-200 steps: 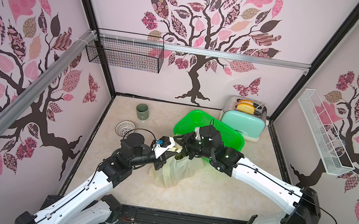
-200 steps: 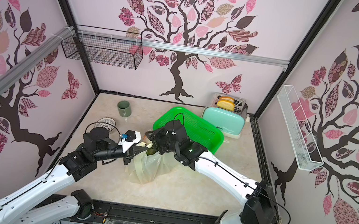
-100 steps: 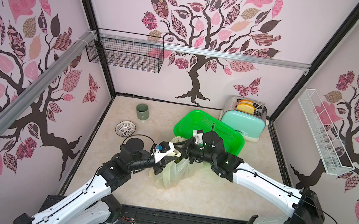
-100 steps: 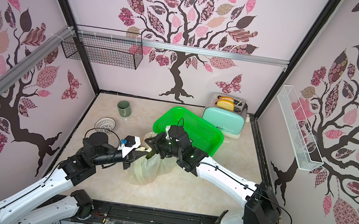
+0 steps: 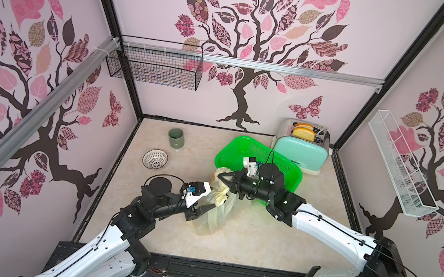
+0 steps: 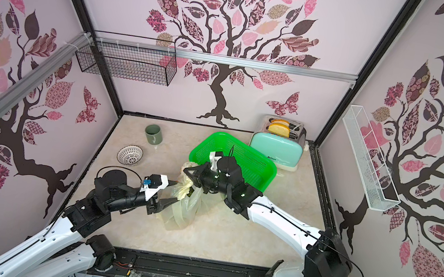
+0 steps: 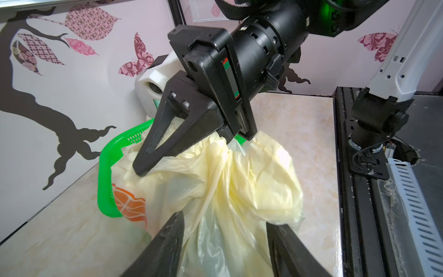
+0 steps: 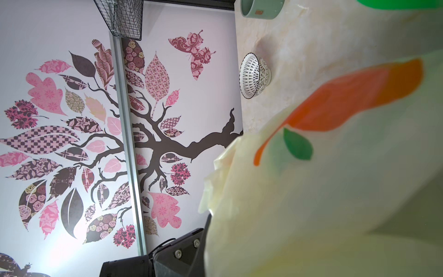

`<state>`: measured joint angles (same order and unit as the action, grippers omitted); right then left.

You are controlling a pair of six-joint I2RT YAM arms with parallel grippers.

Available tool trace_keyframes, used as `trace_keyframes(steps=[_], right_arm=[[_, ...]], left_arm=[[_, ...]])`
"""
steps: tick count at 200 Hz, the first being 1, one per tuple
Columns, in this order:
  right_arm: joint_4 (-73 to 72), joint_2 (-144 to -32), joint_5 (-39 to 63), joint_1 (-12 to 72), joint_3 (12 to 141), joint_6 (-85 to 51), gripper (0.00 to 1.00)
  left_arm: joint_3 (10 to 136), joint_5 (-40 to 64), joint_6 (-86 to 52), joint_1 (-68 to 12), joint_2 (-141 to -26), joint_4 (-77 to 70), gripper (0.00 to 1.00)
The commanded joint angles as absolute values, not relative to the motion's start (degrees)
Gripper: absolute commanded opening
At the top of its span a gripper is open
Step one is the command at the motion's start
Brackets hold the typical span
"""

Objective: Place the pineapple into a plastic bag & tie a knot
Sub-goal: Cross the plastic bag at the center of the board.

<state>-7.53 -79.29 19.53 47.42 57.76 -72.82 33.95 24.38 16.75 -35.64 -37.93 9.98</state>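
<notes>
In a top view's centre the plastic bag [image 5: 213, 220] is stood beside the green basket [image 5: 243, 149], its gathered neck pinched by the closed right gripper [image 5: 221, 176], likely for tension; the left gripper [image 5: 201, 211] is spread open astride the film.

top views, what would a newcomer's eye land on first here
The pale-yellow plastic bag stands mid-table between the two arms. The right gripper pinches its bunched top, and the left gripper is open around the film lower down. Just behind the bag is a bright green perforated basket, and a mint toaster with toast slices stands in the far corner.
</notes>
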Motion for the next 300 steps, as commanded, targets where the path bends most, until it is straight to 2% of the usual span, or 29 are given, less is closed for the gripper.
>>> trace_keyframes(steps=[1, 33, 59, 91, 146, 182, 203, 225, 244, 264, 278, 300], right_arm=[[-9.9, -77.2, 20.9, 47.3, 58.1, -69.9, 0.0], [-6.6, -75.9, 20.4, 47.2, 58.0, -67.4, 0.0], [-4.2, -75.2, 20.1, 47.3, 57.8, -66.0, 0.0], [-3.6, -75.3, 20.0, 47.2, 58.3, -65.5, 0.0], [-3.7, -75.4, 20.3, 47.2, 58.5, -65.2, 0.0], [-3.6, -75.3, 20.1, 47.2, 58.8, -65.1, 0.01], [-3.5, -75.2, 20.1, 47.1, 58.9, -65.0, 0.01], [-3.7, -75.4, 20.1, 47.2, 59.1, -64.8, 0.02], [-3.7, -75.9, 20.6, 47.2, 59.5, -64.8, 0.02], [-3.6, -75.7, 20.4, 47.2, 59.4, -65.2, 0.04], [-3.2, -75.1, 19.6, 47.1, 58.9, -65.2, 0.07], [-3.1, -74.6, 18.5, 47.1, 58.7, -65.3, 0.13]], left_arm=[[33.3, 20.9, 17.7, -35.1, -37.8, 11.3, 0.6], [33.9, 19.8, 18.0, -33.3, -38.6, 10.6, 0.6], [37.0, 29.7, 17.9, -29.5, -37.9, 13.3, 0.57], [46.4, 41.4, 21.0, -28.6, -40.6, 26.8, 0.57], [45.0, 38.1, 25.9, -22.8, -46.9, 25.7, 0.54], [43.7, 39.2, 26.4, -22.5, -52.0, 21.3, 0.58], [43.9, 40.6, 27.8, -22.5, -53.2, 22.7, 0.56], [43.6, 42.3, 27.9, -22.5, -53.7, 22.8, 0.47], [43.4, 42.2, 27.5, -22.5, -54.5, 21.7, 0.32], [43.8, 42.5, 27.4, -22.5, -55.5, 21.9, 0.1], [43.9, 43.3, 27.2, -22.5, -55.8, 22.0, 0.01], [44.1, 44.6, 27.5, -22.5, -56.0, 23.3, 0.0]])
